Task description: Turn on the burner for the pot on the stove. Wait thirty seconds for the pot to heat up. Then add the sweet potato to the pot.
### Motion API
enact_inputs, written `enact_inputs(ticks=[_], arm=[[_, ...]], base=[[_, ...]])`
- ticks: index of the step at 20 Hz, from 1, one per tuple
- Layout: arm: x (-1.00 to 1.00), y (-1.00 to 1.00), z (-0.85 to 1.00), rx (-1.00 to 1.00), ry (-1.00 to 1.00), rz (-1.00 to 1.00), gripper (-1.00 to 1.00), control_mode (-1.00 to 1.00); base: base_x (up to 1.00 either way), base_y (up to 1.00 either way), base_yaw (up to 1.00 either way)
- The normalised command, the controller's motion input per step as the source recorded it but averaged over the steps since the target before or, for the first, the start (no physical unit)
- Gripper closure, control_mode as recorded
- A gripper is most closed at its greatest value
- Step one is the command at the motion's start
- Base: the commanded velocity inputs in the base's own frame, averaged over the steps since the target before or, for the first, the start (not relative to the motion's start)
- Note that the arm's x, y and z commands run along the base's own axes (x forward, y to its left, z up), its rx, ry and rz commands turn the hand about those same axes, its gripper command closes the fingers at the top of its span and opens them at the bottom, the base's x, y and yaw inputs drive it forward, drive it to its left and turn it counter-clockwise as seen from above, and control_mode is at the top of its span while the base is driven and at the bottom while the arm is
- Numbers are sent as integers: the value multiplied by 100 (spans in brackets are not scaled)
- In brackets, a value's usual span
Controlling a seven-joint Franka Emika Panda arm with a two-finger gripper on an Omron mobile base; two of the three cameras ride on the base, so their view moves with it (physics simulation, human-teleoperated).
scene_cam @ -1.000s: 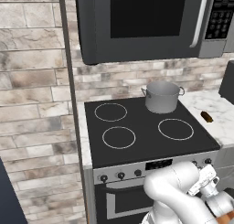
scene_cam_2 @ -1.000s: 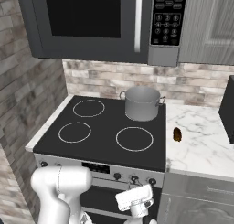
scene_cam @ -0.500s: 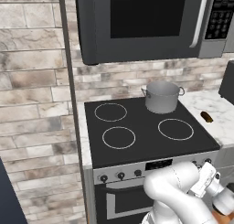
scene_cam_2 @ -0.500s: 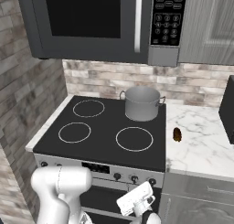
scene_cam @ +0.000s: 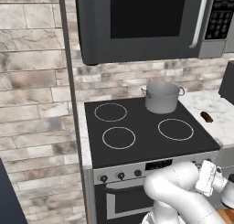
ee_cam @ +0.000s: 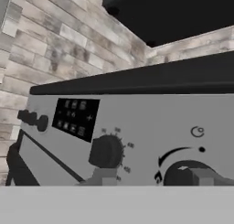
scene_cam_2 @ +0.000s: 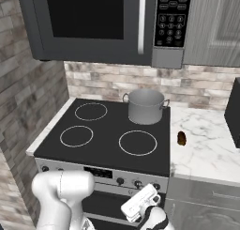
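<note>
Step in hand, as I judge it: the burner knob. The gripper [ee_cam: 151,178] is down at the steel front of the stove [scene_cam: 151,136], right at the knob row. In the hand view two grey finger tips [ee_cam: 106,176] rise at the bottom, one just under a black knob [ee_cam: 106,152] and the other by a second knob [ee_cam: 183,173] at lower right. They look parted with a gap between them and nothing clamped, though the view is cropped, so I can't be sure they aren't touching a knob.

To do it well: pick the knob that maps to the back right ring, where the pot [scene_cam: 162,97] sits; centre both fingers across the knob, close squarely, then rotate about the knob's own axis (a skewed grip will likely slip off a small round knob).

Materials, largest down:
- Microwave [scene_cam: 146,22]: dark glossy box above the range, keypad at right.
- Stove: flat black glass top, thin white rings, brushed steel front with a dark display panel [ee_cam: 75,118].
- Counter [scene_cam_2: 206,144]: white veined marble, smooth.
- Pot: grey brushed metal cylinder, two loop handles, no lid, on the back right ring.
- Knobs: small, black, round, tick marks around them.
- Sweet potato [scene_cam_2: 182,138]: small oblong brown lump, lying on the counter just right of the stove, well apart from the pot.
</note>
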Motion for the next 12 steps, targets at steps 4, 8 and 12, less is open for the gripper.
enact_inputs(ticks=[4, 8, 12], arm=[[-22, 0, -100, -36, 10, 93, 100, -100], [-25, 0, -100, -37, 16, 92, 100, -100], [-26, 0, -100, -38, 19, 92, 100, -100]], base=[[0, 0, 0], [0, 0, 0], [0, 0, 0]])
